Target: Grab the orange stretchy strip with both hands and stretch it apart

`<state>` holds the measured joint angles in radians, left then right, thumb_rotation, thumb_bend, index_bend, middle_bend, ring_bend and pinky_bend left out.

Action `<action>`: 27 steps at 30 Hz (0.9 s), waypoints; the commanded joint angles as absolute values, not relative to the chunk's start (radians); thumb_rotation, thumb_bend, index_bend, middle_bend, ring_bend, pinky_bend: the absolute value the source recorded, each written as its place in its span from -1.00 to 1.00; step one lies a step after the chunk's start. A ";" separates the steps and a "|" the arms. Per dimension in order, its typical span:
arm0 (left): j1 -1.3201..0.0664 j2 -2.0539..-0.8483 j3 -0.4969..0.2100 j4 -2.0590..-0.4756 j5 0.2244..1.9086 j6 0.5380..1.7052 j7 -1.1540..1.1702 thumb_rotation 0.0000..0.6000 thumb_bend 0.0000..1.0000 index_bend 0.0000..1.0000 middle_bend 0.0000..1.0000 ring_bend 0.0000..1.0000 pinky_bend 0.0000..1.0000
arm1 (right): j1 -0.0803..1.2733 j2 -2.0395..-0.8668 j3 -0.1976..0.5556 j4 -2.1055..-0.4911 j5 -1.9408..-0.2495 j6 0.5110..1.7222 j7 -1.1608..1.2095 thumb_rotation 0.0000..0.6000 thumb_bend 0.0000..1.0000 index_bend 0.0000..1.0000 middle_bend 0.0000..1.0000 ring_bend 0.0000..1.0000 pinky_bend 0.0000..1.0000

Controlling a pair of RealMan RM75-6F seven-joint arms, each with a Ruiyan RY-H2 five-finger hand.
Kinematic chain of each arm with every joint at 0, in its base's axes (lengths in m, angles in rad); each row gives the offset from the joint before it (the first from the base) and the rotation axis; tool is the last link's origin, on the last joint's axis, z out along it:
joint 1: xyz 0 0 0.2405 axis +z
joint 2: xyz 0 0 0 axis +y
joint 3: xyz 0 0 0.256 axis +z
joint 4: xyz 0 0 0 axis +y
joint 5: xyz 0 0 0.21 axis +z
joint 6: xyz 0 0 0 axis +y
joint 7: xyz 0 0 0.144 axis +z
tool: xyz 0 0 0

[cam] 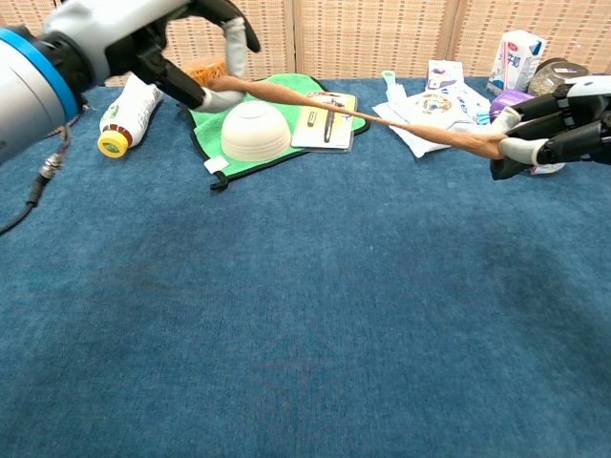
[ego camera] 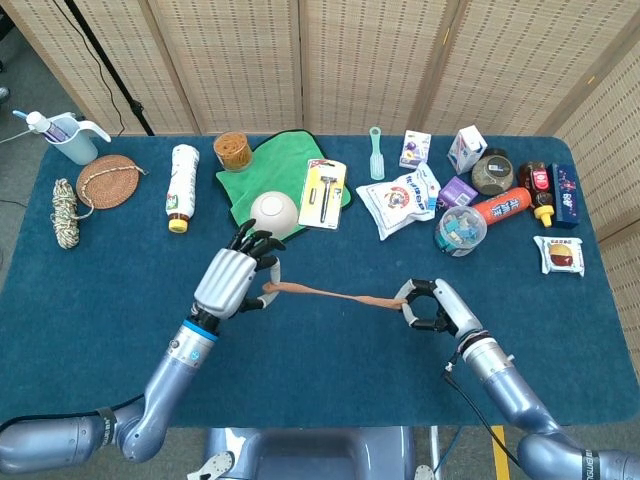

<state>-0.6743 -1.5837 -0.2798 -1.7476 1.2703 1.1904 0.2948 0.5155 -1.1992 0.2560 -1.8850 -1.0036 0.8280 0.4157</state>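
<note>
Robot hands holding a thin orange strip taut above the blue felt surface.
Head view: left robot hand, silver-backed with dark fingers, pinches one end of the orange strip; right robot hand grips the other. Chest view: the strip, narrow and rubbery, slopes from the left robot hand over a smooth white bowl on green cloth to the right robot hand.

You're at a staged test bench — folding screens behind. Groceries litter the blue-clothed table.
</note>
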 commanded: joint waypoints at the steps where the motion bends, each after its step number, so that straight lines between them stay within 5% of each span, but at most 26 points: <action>1: -0.658 -1.544 -0.285 -1.757 1.272 1.201 0.272 1.00 -0.18 0.74 -0.36 -0.65 -0.97 | 0.510 -1.192 0.254 -1.883 -1.007 0.829 0.420 1.00 0.13 0.47 0.07 -0.18 -0.58; 27: -0.585 -1.337 -0.289 -1.743 1.270 1.244 0.189 1.00 -0.18 0.74 -0.36 -0.65 -0.97 | 0.466 -1.150 0.241 -1.849 -1.024 0.831 0.464 1.00 0.13 0.47 0.08 -0.17 -0.58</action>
<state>-0.5878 -1.3398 -0.2882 -1.7450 1.2726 1.2420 0.1922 0.4667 -1.1501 0.2413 -1.8492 -1.0242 0.8310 0.4643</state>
